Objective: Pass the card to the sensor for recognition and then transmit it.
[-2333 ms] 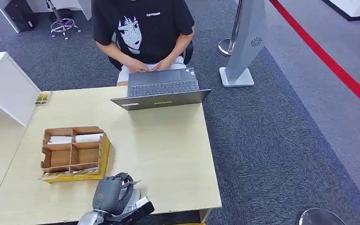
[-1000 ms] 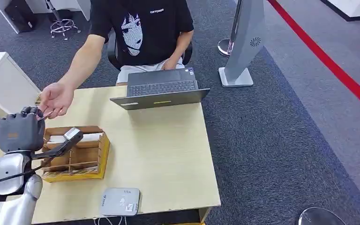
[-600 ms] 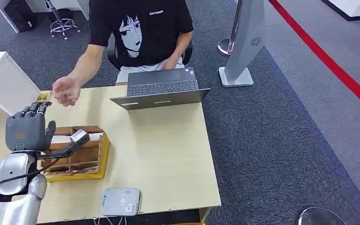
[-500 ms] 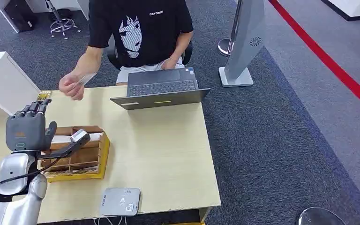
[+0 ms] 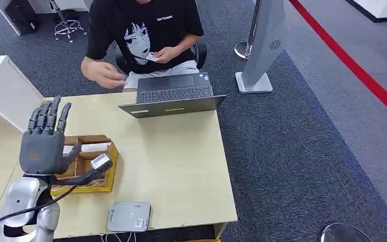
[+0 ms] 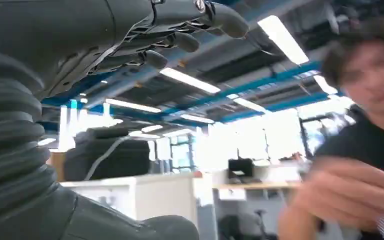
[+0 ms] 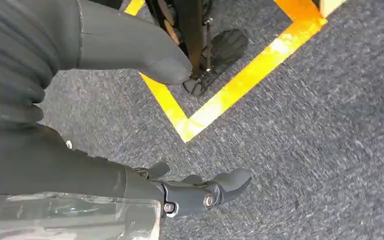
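One laptop (image 5: 174,96), one card reader (image 5: 129,217), one cardboard organizer (image 5: 86,169), one card (image 5: 152,57), one person (image 5: 141,30).

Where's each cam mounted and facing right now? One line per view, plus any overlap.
Head: high on the body, looking down at the desk; left hand raised.
Left wrist: behind the left hand, aimed up at ceiling lights and the person.
Right wrist: behind the right hand, facing carpet.
Shared: head and left wrist show the person.

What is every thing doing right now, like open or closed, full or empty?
left hand: raised, fingers spread, holding nothing
right hand: hanging over the carpet, holding nothing
card: in the person's hand
laptop: open
cardboard organizer: white cards in its far compartments
sensor: flat at the table's near edge
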{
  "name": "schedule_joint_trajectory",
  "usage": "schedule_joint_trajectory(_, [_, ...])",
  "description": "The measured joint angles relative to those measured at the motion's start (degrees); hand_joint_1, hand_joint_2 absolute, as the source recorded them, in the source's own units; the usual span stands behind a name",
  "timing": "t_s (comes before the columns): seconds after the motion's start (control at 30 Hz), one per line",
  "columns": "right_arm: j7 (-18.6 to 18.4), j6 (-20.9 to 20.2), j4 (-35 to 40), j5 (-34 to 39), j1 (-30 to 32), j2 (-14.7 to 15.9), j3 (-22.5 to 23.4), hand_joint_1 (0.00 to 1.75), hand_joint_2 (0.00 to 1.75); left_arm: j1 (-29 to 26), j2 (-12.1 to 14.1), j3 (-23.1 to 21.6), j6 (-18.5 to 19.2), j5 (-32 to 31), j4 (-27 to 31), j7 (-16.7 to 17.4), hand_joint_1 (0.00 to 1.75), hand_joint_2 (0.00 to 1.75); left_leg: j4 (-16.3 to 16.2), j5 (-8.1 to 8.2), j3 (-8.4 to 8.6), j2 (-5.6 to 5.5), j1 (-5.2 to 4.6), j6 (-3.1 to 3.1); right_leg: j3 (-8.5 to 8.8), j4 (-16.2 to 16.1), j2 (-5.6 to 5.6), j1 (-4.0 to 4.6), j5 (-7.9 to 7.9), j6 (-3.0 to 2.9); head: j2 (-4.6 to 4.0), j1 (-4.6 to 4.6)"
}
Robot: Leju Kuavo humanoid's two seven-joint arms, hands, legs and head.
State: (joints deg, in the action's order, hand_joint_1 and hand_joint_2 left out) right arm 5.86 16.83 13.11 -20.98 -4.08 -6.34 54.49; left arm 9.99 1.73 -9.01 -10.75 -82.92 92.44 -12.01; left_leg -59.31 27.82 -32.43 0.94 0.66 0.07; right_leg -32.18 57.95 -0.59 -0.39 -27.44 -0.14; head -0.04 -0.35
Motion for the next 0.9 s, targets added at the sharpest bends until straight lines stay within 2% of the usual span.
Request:
schedule_joint_trajectory(0.07, [0.09, 0.33, 0.0, 0.53, 0.0, 0.0, 0.79, 0.0, 1.75, -1.7, 1.64, -2.84, 2.18, 2.1, 1.46, -2.12, 0.0, 1.75, 0.0, 0.0, 0.0, 0.02, 0.0, 0.0, -0.01, 0.0, 0.01, 0.0, 0.0, 0.0, 0.0, -0.02])
schedule_joint_trajectory(0.13, [0.15, 0.76, 0.0, 1.16, 0.02, -0.04, 1.57, 0.0, 1.75, -3.05, 3.97, -5.95, 4.12, 3.56, 2.75, -2.33, 0.0, 1.75, 0.0, 0.0, 0.0, 0.03, 0.01, 0.0, -0.03, 0.0, 0.02, 0.01, 0.0, 0.0, 0.0, 0.0])
schedule_joint_trajectory(0.23, [0.15, 1.13, 0.0, 1.81, 0.0, -0.13, 2.79, 0.0, 1.75, -4.87, 7.89, -10.48, 4.67, 3.67, 4.19, -1.35, 0.0, 1.75, 0.01, 0.0, 0.0, 0.02, 0.02, 0.0, -0.05, 0.01, 0.02, 0.01, 0.0, -0.01, 0.0, -0.02])
schedule_joint_trajectory(0.33, [0.17, 1.73, 0.0, 2.14, -0.09, -0.24, 3.84, 0.0, 1.75, -6.68, 10.29, -14.18, 4.3, 1.37, 4.98, 1.51, 0.0, 1.75, 0.03, 0.0, -0.03, 0.01, 0.02, 0.0, -0.05, 0.01, 0.01, 0.01, -0.01, -0.01, 0.0, 0.0])
schedule_joint_trajectory(0.43, [0.15, 1.77, 0.0, 2.12, -0.16, -0.39, 4.46, 0.0, 1.75, -8.65, 11.52, -16.67, 3.97, 1.57, 5.07, 3.75, 0.0, 1.75, 0.03, 0.0, -0.04, 0.03, 0.01, 0.0, -0.05, 0.01, 0.02, 0.01, 0.0, 0.0, 0.0, 0.0])
schedule_joint_trajectory(0.53, [0.02, 1.77, 0.0, 1.64, -0.2, -0.5, 4.96, 0.0, 1.75, -10.64, 12.15, -17.22, 3.45, 1.96, 4.92, 5.08, 0.0, 1.75, 0.02, 0.0, -0.05, 0.02, 0.0, 0.0, -0.07, 0.0, 0.01, 0.01, 0.0, 0.0, 0.0, 0.0])
schedule_joint_trajectory(0.9, [-0.2, 1.53, 0.0, 0.11, -0.25, -0.55, 5.03, 0.0, 1.75, -13.67, 12.06, -15.88, 2.35, 2.7, 1.42, 5.62, 0.0, 1.75, 0.02, 0.0, -0.08, 0.0, 0.01, 0.0, -0.07, 0.0, -0.02, 0.0, 0.0, 0.01, 0.0, 0.0])
